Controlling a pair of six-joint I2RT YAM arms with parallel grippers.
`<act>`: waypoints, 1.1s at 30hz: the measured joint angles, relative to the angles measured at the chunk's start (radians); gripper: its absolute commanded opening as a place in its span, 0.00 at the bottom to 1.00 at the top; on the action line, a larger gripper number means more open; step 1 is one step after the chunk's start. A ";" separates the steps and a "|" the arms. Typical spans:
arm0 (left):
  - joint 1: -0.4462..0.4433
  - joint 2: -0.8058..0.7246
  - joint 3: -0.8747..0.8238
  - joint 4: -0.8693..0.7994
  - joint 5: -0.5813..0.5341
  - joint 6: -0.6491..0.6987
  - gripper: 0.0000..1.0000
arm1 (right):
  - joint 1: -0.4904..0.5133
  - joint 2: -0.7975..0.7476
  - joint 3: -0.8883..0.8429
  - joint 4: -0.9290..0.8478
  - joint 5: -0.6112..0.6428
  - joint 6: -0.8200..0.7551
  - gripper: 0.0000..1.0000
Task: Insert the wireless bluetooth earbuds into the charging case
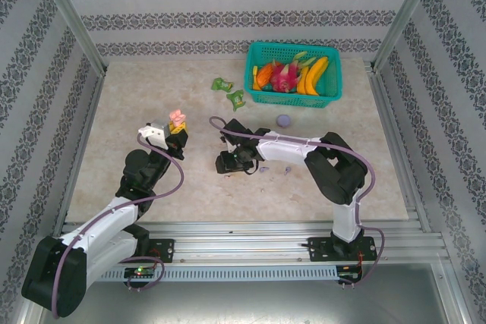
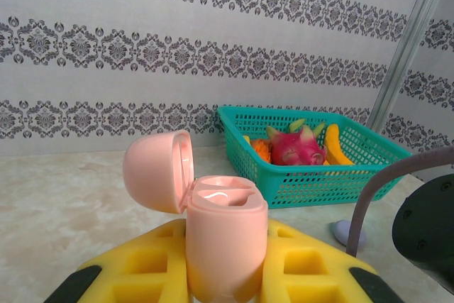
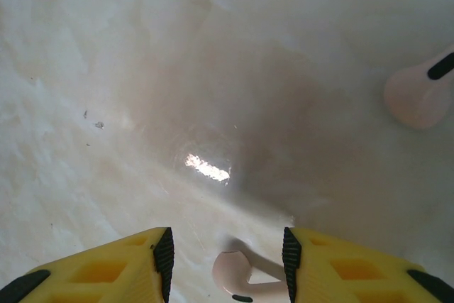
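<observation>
Right wrist cam: pink bud lies btw open fingers

A pale pink earbud [image 3: 237, 278] is seen on the table [image 3: 213, 69], btw the yellow fingers [image 3: 128, 264] of the R gripper [image 3: 225, 253]. The fingers are spread, not squeezed on it. The bud's stem is laid sideways across the gap. A 2nd pink earbud [image 3: 418, 94] is seen off to one side. The pink charging case [image 2: 225, 239] is gripped tight by the L gripper [image 2: 223, 278], lid open. The R arm is nearer the bud, so a squeeze is prob. needed next. No words or brand can be read.

Robot lab booth: aluminium frame [image 1: 250, 237], wallpapered panels [image 1: 228, 5].
</observation>
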 measured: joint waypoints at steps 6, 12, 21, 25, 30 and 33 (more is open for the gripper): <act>0.000 0.006 0.000 0.000 0.009 0.000 0.00 | 0.010 0.000 -0.029 0.006 0.002 0.001 0.46; 0.000 0.007 0.000 0.002 0.010 -0.001 0.00 | 0.022 -0.004 -0.038 0.021 0.010 0.002 0.46; 0.000 0.007 0.000 0.004 0.010 -0.002 0.00 | 0.046 -0.019 -0.063 0.042 0.012 0.017 0.46; 0.000 0.007 0.000 0.006 0.010 -0.005 0.00 | 0.053 -0.028 -0.074 0.042 0.011 0.024 0.46; 0.000 0.008 0.000 0.007 0.010 -0.008 0.00 | 0.061 -0.039 -0.088 0.042 0.011 0.031 0.46; 0.000 0.013 0.000 0.007 0.011 -0.008 0.00 | 0.061 -0.049 -0.098 0.037 0.011 0.032 0.47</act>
